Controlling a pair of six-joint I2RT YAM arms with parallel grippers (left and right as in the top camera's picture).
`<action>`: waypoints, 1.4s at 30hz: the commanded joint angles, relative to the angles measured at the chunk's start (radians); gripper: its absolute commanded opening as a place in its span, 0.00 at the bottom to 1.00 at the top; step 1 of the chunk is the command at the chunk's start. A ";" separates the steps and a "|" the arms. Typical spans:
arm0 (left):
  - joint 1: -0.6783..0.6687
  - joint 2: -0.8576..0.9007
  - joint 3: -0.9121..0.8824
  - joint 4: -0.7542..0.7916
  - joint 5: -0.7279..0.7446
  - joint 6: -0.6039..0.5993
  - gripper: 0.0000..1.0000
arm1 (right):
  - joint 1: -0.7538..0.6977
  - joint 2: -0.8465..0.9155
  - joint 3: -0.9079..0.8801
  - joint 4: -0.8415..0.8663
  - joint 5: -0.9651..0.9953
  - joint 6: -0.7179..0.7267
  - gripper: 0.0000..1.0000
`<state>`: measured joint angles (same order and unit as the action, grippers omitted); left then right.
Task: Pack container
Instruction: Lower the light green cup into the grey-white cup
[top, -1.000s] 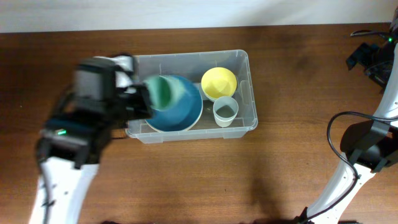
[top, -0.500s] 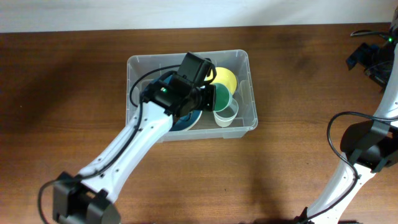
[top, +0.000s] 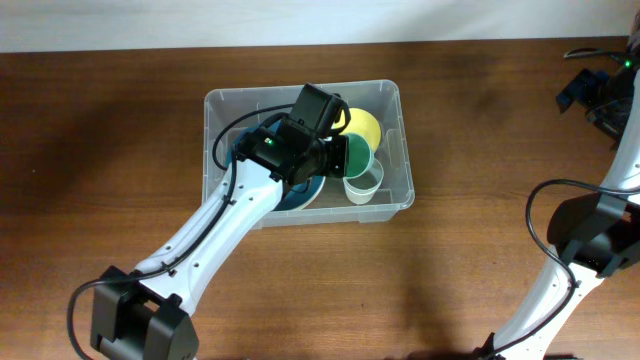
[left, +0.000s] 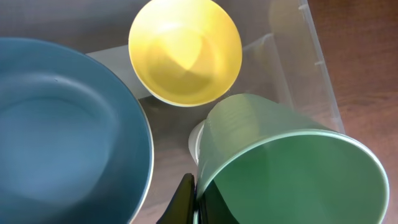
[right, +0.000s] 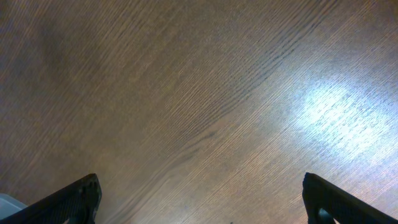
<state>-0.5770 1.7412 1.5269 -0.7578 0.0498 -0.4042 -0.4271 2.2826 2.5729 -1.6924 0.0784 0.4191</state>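
Overhead, the container (top: 260, 92) sits on the worktop (top: 480, 250), a little left of centre. Inside it, a blue plate (top: 303, 194) lies at the left. Right of that, the left hand (top: 333, 157) is clamped on the rim of a green cup (top: 356, 155), tilted partly over a pale cup (top: 366, 186), with a yellow bowl (top: 362, 125) just beyond. Far right, the right hand (right: 202, 208) hangs over the worktop, fingers wide apart.

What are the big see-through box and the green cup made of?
The container looks like clear, glossy plastic: the brown table shows through its walls, and its rim is moulded and rounded. The green cup is probably thin plastic with a satin finish; light glows through its wall, so it is slightly translucent.
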 joint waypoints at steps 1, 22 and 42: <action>-0.006 -0.001 0.002 -0.011 0.031 0.017 0.01 | -0.005 -0.002 -0.005 -0.002 0.002 0.008 0.99; -0.006 0.023 0.002 -0.039 0.066 0.084 0.01 | -0.005 -0.002 -0.005 -0.002 0.002 0.008 0.99; 0.034 0.023 0.027 -0.040 0.066 0.088 0.99 | -0.005 -0.002 -0.005 -0.002 0.002 0.008 0.99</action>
<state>-0.5720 1.7618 1.5272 -0.7876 0.1020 -0.3248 -0.4271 2.2826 2.5729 -1.6924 0.0784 0.4191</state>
